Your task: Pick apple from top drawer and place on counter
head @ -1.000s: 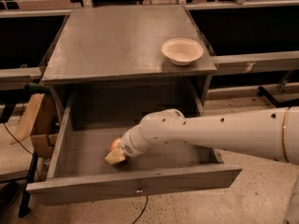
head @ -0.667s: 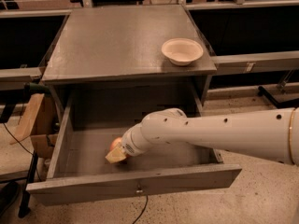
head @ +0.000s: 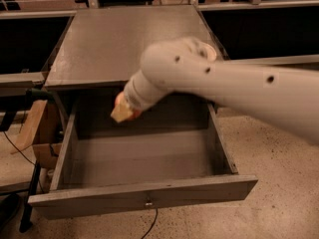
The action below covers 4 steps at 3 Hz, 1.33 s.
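Apple (head: 118, 102) in claw (head: 124, 111), now up off top drawer (head: 99, 198) btm, nr counter (head: 124, 39).

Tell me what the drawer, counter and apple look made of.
Drawer: likely wood painted grey, matte; streaky grain and worn edges on the front panel. Counter: similar grey board, dull sheen, scuffed. Apple: red-orange skin; real or plastic, unclear. The gripper is at the apple, over the drawer's rear.
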{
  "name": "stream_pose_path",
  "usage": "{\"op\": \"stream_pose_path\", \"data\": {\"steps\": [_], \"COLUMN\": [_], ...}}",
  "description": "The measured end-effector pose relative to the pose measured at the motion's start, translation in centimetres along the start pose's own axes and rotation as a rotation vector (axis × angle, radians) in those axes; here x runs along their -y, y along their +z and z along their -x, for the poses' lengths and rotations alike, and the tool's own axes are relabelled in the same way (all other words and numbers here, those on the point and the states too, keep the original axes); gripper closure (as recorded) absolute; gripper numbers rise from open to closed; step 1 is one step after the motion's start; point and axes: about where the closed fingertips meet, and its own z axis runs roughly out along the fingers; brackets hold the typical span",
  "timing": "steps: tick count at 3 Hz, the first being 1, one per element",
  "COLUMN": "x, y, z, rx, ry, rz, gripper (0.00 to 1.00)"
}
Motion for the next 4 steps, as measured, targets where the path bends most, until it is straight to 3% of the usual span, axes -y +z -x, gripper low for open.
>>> {"op": "stream_pose_path", "data": {"steps": [1,2,3,4], "x": [2.7,5.2,8.3,12.2], "y": [-3.9,-3.4,-1.2,-0.7], "z": [6.0,9.1,10.3,11.9], "rx": [-0.025,-0.101,-0.149,-0.095], "ry": [-0.07,-0.1,-0.069,-0.003], "rz": [-0.052,-0.039,0.0,-0.002], "gripper": [1.0,1.0,1.0,1.0]}}
